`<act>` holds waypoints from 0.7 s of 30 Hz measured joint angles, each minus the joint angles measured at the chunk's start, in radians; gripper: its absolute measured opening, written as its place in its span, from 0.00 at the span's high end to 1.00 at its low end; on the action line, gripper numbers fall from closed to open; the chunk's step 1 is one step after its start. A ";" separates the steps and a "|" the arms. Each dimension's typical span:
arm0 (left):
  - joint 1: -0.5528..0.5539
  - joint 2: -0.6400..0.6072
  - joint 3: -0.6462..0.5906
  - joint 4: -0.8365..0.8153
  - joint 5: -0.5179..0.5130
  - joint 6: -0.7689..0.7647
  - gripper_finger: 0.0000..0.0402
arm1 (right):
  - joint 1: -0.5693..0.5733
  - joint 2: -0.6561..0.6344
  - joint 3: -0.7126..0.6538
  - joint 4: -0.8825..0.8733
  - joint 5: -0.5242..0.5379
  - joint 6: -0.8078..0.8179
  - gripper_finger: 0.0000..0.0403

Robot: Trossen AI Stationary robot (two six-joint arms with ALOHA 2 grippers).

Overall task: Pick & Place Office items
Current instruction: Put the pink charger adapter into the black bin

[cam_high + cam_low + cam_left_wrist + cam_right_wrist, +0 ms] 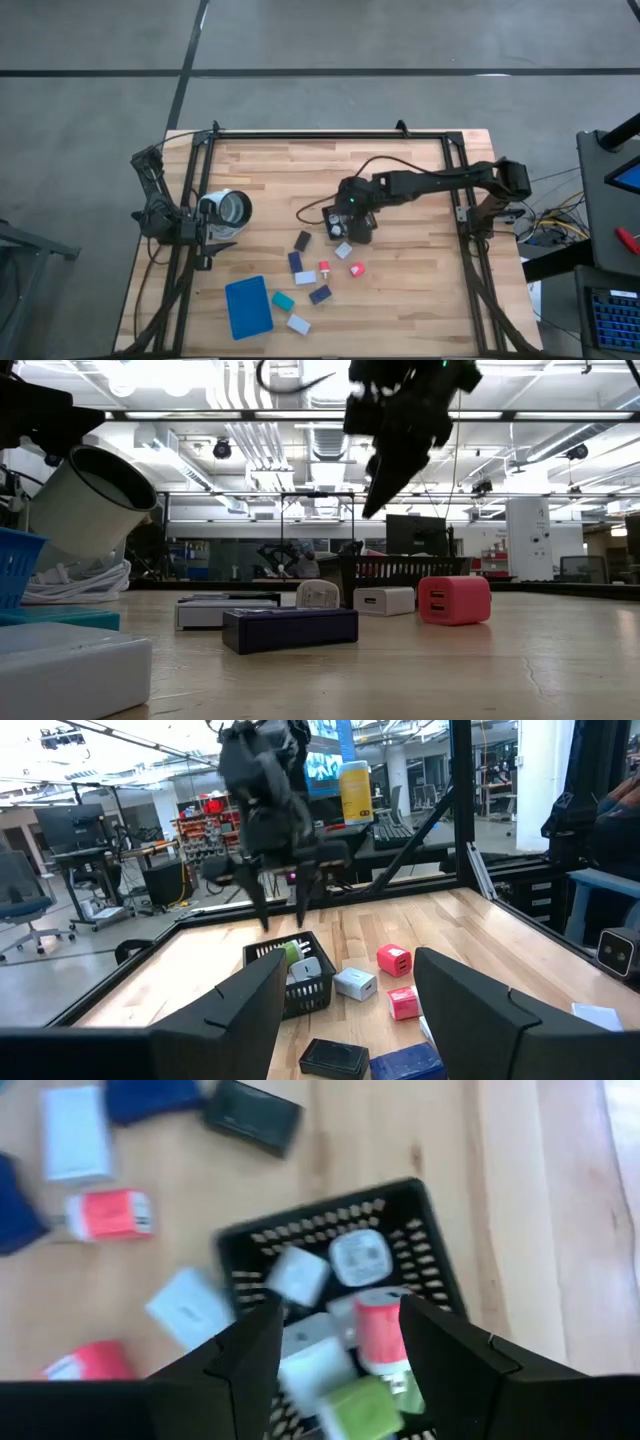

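Small flat navy, white, teal and black plastic blocks (305, 277) and red-pink chargers (357, 270) are scattered on the bench; white, red and green pieces (362, 1330) are seen in the basket.

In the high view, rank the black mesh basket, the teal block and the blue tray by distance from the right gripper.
1. Black mesh basket: right under the right gripper.
2. Teal block: toward the table's front.
3. Blue tray: front-left, just beyond the teal block.

Office items (355, 1260) in basket (430, 1230).
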 joint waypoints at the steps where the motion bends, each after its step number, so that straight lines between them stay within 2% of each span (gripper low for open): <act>1: 0.000 0.000 0.000 0.000 0.000 0.000 0.44 | 0.018 -0.009 0.005 -0.009 0.001 0.002 0.50; 11: 0.000 0.000 0.000 0.000 0.000 0.000 0.44 | 0.228 -0.077 -0.010 0.005 0.001 0.104 0.50; 18: 0.000 0.000 0.000 0.000 0.000 0.000 0.44 | 0.311 -0.068 -0.025 0.034 -0.002 0.073 0.50; 21: 0.000 0.000 0.000 0.000 0.000 0.000 0.44 | 0.329 -0.061 -0.039 0.036 -0.005 0.137 0.50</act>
